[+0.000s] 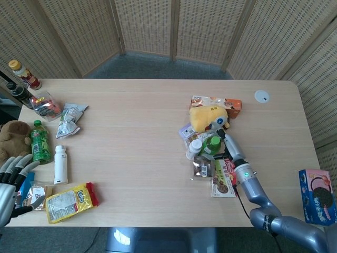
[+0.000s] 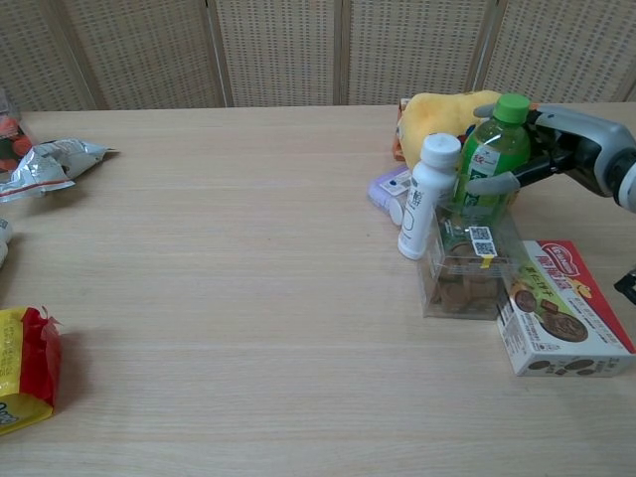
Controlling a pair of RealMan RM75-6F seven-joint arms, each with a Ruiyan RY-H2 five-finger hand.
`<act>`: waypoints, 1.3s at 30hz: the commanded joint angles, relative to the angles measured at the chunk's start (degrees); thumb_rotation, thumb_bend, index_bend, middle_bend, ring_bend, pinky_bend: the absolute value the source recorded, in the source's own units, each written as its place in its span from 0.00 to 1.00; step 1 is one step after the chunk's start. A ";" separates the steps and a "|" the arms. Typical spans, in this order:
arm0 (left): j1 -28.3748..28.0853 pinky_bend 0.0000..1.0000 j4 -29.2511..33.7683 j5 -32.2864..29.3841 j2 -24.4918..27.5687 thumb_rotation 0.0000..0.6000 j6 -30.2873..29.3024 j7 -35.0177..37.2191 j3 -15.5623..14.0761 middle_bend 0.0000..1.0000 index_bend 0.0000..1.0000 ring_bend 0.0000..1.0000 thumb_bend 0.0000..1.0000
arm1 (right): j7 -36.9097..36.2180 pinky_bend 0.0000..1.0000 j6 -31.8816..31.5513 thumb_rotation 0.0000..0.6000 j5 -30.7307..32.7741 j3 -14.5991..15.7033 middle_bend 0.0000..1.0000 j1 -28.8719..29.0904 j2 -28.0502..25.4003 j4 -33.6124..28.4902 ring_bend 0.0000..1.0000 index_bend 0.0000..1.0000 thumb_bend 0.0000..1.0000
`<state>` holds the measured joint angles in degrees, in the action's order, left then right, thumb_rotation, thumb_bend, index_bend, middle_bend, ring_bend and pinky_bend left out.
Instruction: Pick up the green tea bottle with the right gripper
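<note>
Head view: green tea bottle (image 1: 212, 145) seen upright in clutter at table's right half, white bottle (image 1: 194, 148) touching its left. Right hand (image 1: 229, 145) placed just beside bottle's right. Left hand (image 1: 11, 179) far off, fingers spread, nothing held.

Chest view: bottle (image 2: 491, 157) axis vertical; right hand (image 2: 556, 149) fingers (image 2: 494, 182) wrapped partly around label, firm closure not confirmed.

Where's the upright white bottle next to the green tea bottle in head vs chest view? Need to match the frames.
Head view: white bottle sits right of table centre, just left of the green tea bottle, below the yellow plush toy.
Chest view: white bottle stands upper right, immediately left of the green tea bottle, behind the clear cookie box.
Shared landmark: the yellow plush toy behind both bottles.
</note>
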<state>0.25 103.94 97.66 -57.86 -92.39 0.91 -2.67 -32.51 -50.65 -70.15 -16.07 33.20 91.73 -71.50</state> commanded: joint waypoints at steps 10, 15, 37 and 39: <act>-0.15 0.00 0.48 -0.11 -0.09 1.00 0.30 -0.76 0.16 0.09 0.16 0.00 0.22 | -2.00 0.65 -0.92 1.00 -0.31 -0.18 0.65 -0.49 0.37 2.16 0.62 0.21 0.08; -0.36 0.00 0.75 -0.19 -0.12 1.00 0.65 -1.19 0.26 0.09 0.16 0.00 0.22 | -2.99 0.75 -1.24 1.00 -0.60 -0.16 0.76 -0.62 0.78 3.20 0.73 0.34 0.09; -0.57 0.00 1.15 0.10 -0.58 1.00 0.83 -2.02 0.43 0.09 0.16 0.00 0.22 | -0.39 0.84 -5.18 1.00 -1.56 -2.13 0.89 -1.56 -6.50 -3.43 0.84 0.44 0.11; -0.70 0.00 1.24 0.23 -0.72 1.00 0.94 -2.16 0.48 0.09 0.16 0.00 0.22 | 0.05 0.84 -5.39 1.00 -1.52 -2.62 0.89 -1.57 -8.02 -5.21 0.84 0.45 0.11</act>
<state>-0.44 105.17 97.89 -58.58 -91.46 -1.25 -2.20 -32.94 -55.74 -71.74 -18.22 31.71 84.77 -75.58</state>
